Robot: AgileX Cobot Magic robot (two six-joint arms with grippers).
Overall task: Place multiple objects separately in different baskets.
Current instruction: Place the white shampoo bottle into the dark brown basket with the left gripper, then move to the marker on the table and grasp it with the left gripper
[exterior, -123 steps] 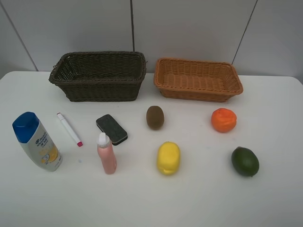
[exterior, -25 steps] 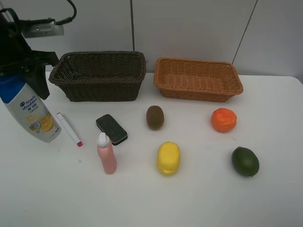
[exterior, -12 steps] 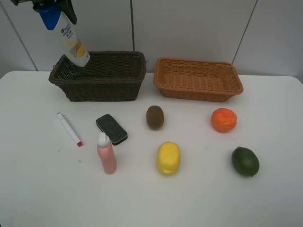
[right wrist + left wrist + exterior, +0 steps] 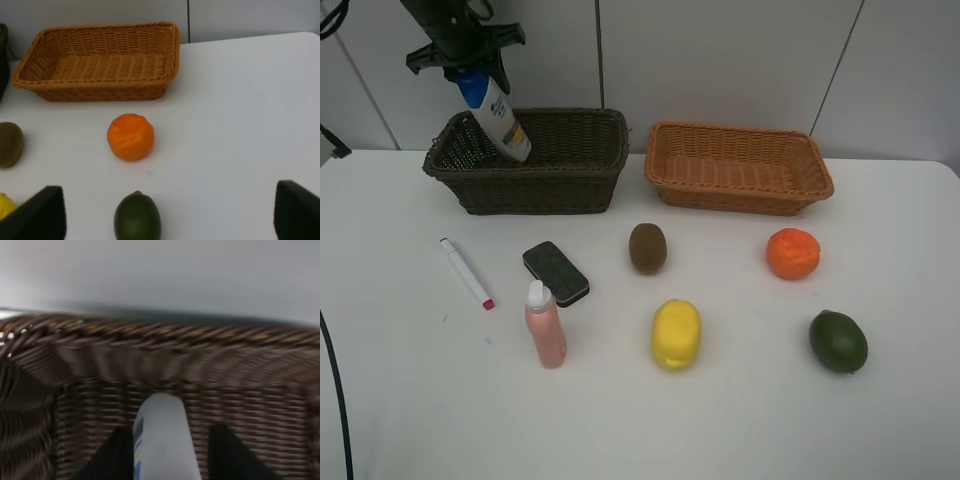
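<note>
My left gripper [image 4: 470, 62] is shut on the blue cap end of the white shampoo bottle [image 4: 506, 122]. The bottle hangs tilted with its lower end inside the dark brown basket [image 4: 535, 190]. In the left wrist view the bottle [image 4: 161, 437] sits between my fingers [image 4: 116, 457], in front of the basket's wall [image 4: 165, 375]. My right gripper [image 4: 170, 210] is open and empty above the lime [image 4: 137, 218] and orange [image 4: 130, 136]; it is out of the high view. The light tan basket [image 4: 740, 196] holds nothing.
On the white table lie the marker [image 4: 467, 272], black eraser [image 4: 556, 273], upright pink bottle [image 4: 545, 326], kiwi [image 4: 647, 248], orange [image 4: 792, 253], lemon [image 4: 675, 333] and lime [image 4: 837, 341]. A grey wall stands behind the baskets.
The left gripper lifted the shampoo bottle off the table's left side, carried it up and back, and has now lowered it so its base dips into the dark basket.
</note>
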